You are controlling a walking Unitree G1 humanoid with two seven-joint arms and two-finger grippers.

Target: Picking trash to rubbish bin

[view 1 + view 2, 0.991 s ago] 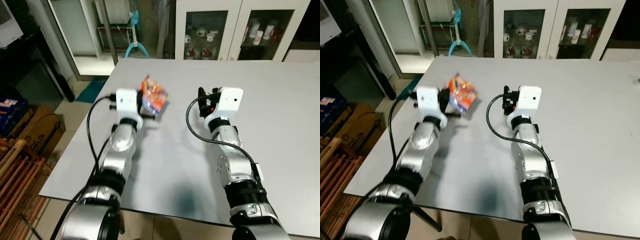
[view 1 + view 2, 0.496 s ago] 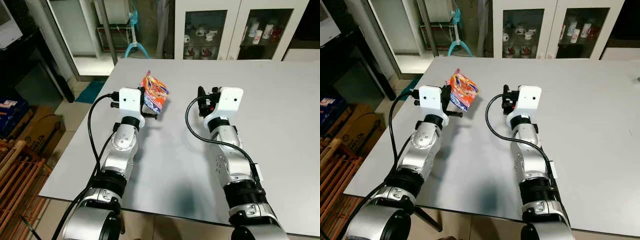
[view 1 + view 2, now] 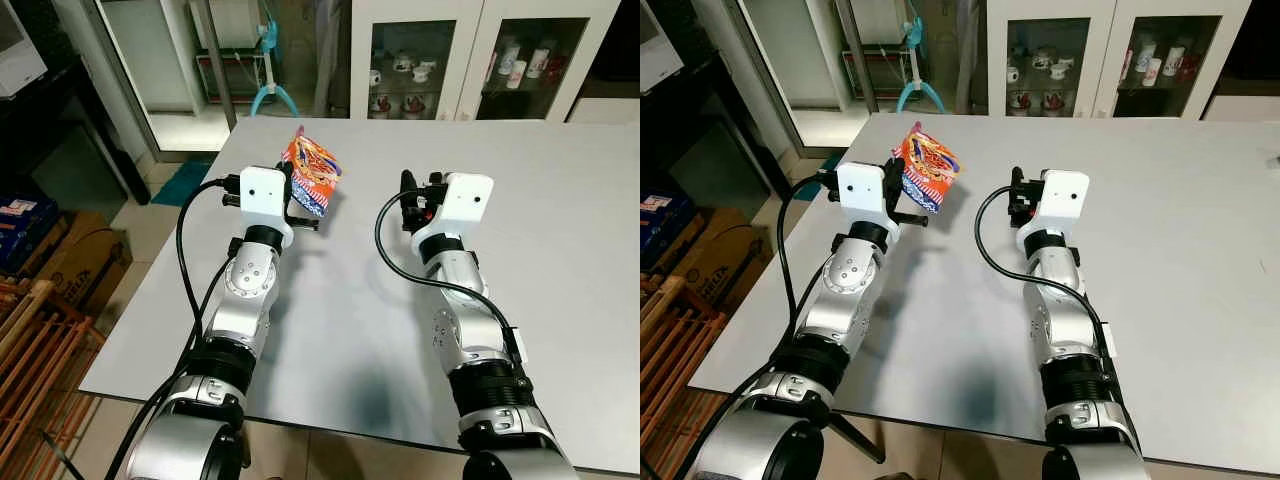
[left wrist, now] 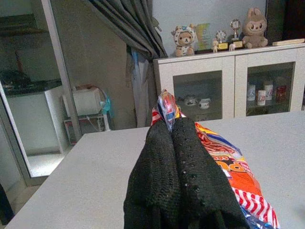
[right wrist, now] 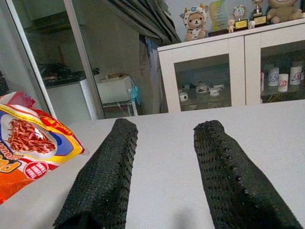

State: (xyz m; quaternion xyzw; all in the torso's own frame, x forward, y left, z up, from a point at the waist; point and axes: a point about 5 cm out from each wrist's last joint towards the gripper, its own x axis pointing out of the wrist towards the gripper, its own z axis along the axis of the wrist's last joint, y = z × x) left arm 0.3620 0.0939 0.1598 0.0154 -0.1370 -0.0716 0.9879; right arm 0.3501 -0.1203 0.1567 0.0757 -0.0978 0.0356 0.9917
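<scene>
Orange snack packet pinched in the clenched left hand above the table; right hand spread, empty

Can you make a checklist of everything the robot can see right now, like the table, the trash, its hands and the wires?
Surface: white table, mostly bare.
Job's things: snack wrapper, orange and red, held up off the table.
Clutter: nothing seen on the table.
Grippers: left gripper fingers shut on the wrapper; right gripper fingers open, holding nothing, above the table.
Cables: black cable looping off the left wrist; another off the right.
Surroundings: glass-door cabinet with cups; cardboard box on the floor; no bin seen.
</scene>
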